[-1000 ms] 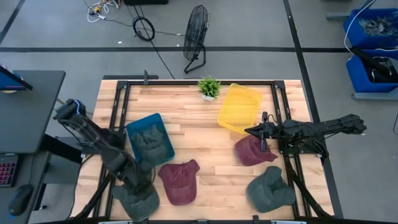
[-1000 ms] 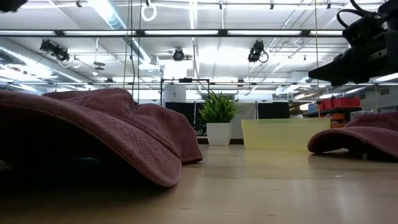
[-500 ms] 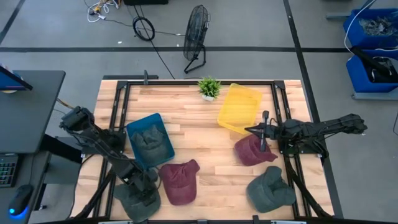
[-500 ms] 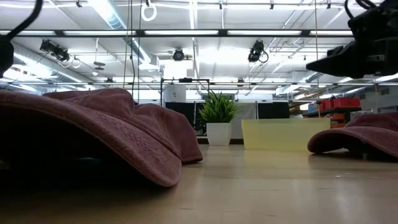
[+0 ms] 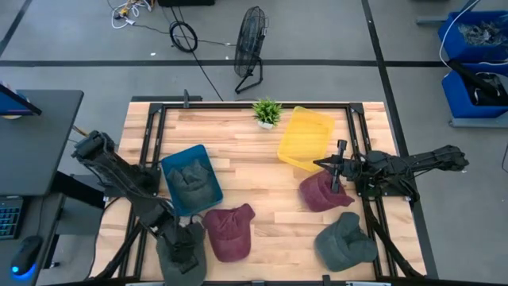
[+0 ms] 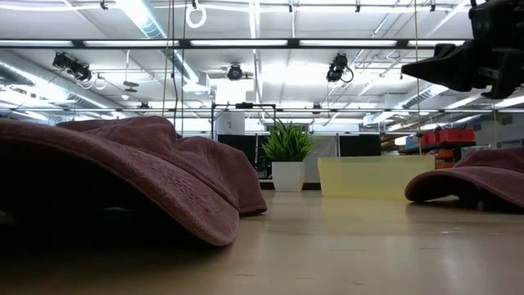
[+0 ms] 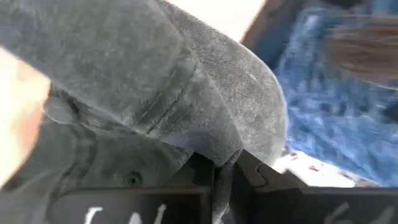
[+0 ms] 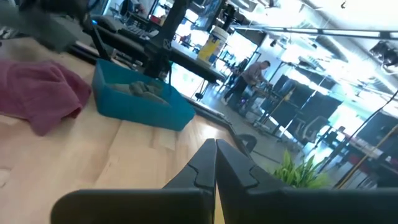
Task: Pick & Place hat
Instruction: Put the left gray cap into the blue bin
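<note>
A grey hat (image 5: 179, 258) lies at the table's near left corner, and my left gripper (image 5: 184, 248) is shut on it from above. A second grey hat lies inside the blue bin (image 5: 190, 179). One maroon hat (image 5: 229, 231) rests on the table just right of the held hat. Another maroon hat (image 5: 321, 192) lies below my right gripper (image 5: 338, 170), which hovers shut and touches nothing. A third grey hat (image 5: 344, 241) sits near the right front. The yellow bin (image 5: 305, 137) stands at the back. My left gripper pinches a raised fold of the grey hat's cloth (image 7: 222, 160) between its two fingers. The fingers slant down onto it from above. The rest of the hat spreads out beyond the fingers and, in the high view, still lies on the table.
A small potted plant (image 5: 267, 112) stands at the far edge beside the yellow bin. The blue bin (image 7: 336, 118) is close behind the held hat. Bare wood lies in the table's middle between the bins and the hats.
My left gripper has moved toward the table's near edge onto the grey hat and has shut on it. The hat's cloth has bunched narrower under the fingers. My right gripper has risen a little above the maroon hat.
</note>
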